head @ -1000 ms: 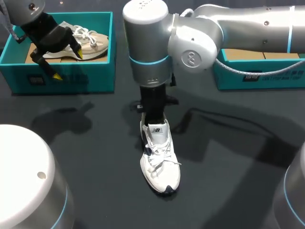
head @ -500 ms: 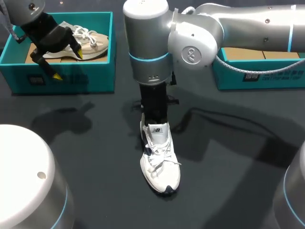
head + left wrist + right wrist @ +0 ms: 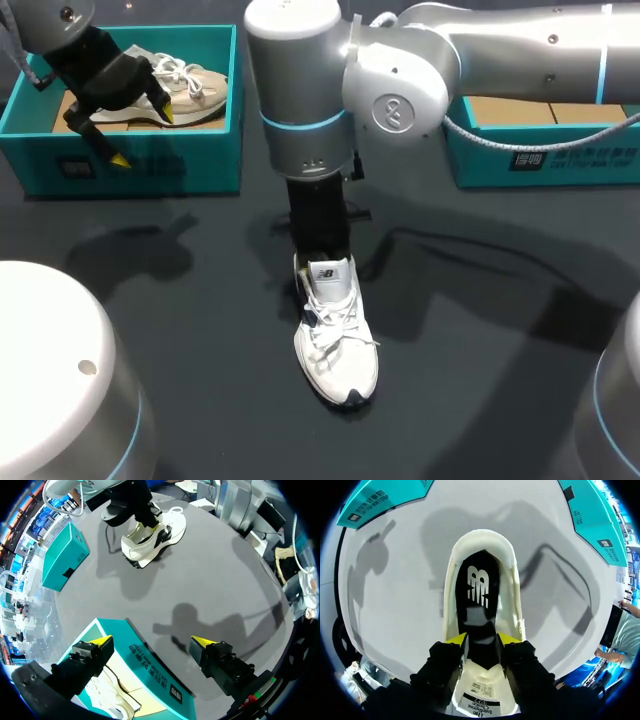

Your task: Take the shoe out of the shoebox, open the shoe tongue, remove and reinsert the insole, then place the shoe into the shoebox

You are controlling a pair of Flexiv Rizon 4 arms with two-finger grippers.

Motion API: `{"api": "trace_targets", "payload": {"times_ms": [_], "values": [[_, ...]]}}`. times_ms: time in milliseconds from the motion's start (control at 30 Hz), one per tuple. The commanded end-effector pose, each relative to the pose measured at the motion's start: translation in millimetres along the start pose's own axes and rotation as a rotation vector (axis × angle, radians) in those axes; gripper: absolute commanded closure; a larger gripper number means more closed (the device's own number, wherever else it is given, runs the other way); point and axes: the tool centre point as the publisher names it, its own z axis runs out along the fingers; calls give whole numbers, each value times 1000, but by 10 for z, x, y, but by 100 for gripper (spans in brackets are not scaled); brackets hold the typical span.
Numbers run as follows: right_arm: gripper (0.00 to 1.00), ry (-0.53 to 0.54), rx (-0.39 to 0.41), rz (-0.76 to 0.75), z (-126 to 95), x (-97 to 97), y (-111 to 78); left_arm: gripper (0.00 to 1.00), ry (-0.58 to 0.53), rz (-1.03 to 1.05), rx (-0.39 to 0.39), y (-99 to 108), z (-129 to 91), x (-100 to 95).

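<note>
A white shoe (image 3: 336, 340) stands on the dark table, toe toward the near edge. My right gripper (image 3: 321, 258) comes straight down into its heel opening. In the right wrist view this gripper (image 3: 482, 640) stands open, its yellow tips a little apart over the black insole (image 3: 479, 587) with a white logo, which lies flat inside the shoe (image 3: 451, 605). The white tongue (image 3: 479, 700) shows below the fingers. My left gripper (image 3: 140, 135) hangs wide open over the teal shoebox (image 3: 130, 165); it (image 3: 152, 641) holds nothing.
A beige shoe (image 3: 185, 90) lies in the left shoebox (image 3: 150, 675). A second teal box (image 3: 540, 150) stands at the back right, behind my right arm. Bare dark table surrounds the white shoe (image 3: 150, 535).
My right gripper's fingers have spread apart inside the shoe, and its wrist has shifted slightly to the left. The shoe and my left arm have not moved.
</note>
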Motion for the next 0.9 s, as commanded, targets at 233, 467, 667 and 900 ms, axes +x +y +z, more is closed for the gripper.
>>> {"api": "trace_targets", "payload": {"times_ms": [233,467,667,900], "values": [[25,9,8,9,59,13,-30,0,1,1,-2,-1,1,3],[0,-3,2,27,44,10,-52,0,1,1,-2,-1,1,3],[0,-7,-5,37,23,11,-95,0,1,1,-2,-1,1,3],[0,-12,-20,47,-7,-13,-146,0,1,1,-2,-1,1,3]]}}
